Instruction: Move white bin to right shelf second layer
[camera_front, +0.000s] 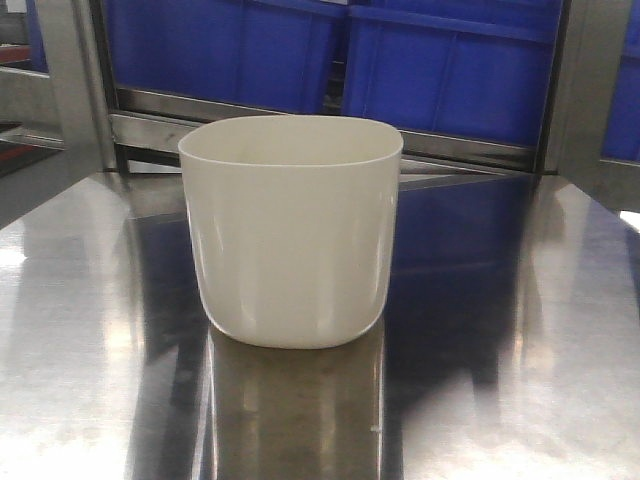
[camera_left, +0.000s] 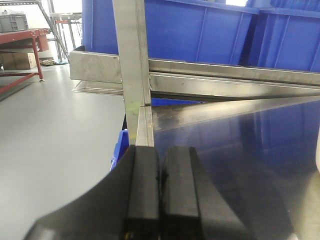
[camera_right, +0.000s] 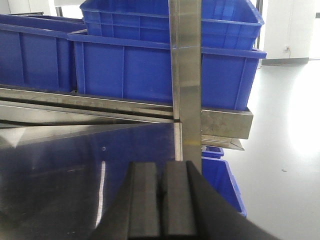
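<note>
bin: white bin (camera_front: 290, 235) stands upright on the steel worktop (camera_front: 520, 380), mouth up, looks empty, nothing touching it.
behind bin: low steel rack bar (camera_front: 470, 148) carrying blue crates (camera_front: 450, 70), well back from the bin.
left fingers: left fingers (camera_left: 142, 190) are pressed together with no gap and hold nothing. They are off to the bin's left, aimed at a rack upright (camera_left: 132, 60) and not at the bin.
right fingers: right fingers (camera_right: 145, 200) are the same, pads touching and empty. They are off to the bin's right, facing the other upright (camera_right: 185, 75).
contact: none. Neither arm shows in the front view around the bin, so both are well apart from it.
target: the right shelf second layer is not identifiable here. No roller rails show in any view, only the crate level behind the bin.
done: nothing that I can see. The bin is not gripped, not lifted, not on any shelf.
left: open the fingers, reach the bin, grip it, lift it off the worktop, carry it right of where the bin stands now, set it on the roller level.
progress call: at the start, approach not yet begun.
grip note: walls look smooth and tapered with no handles, so I'd expect a rim pinch or a two-arm squeeze. Slipping is the risk.
</note>
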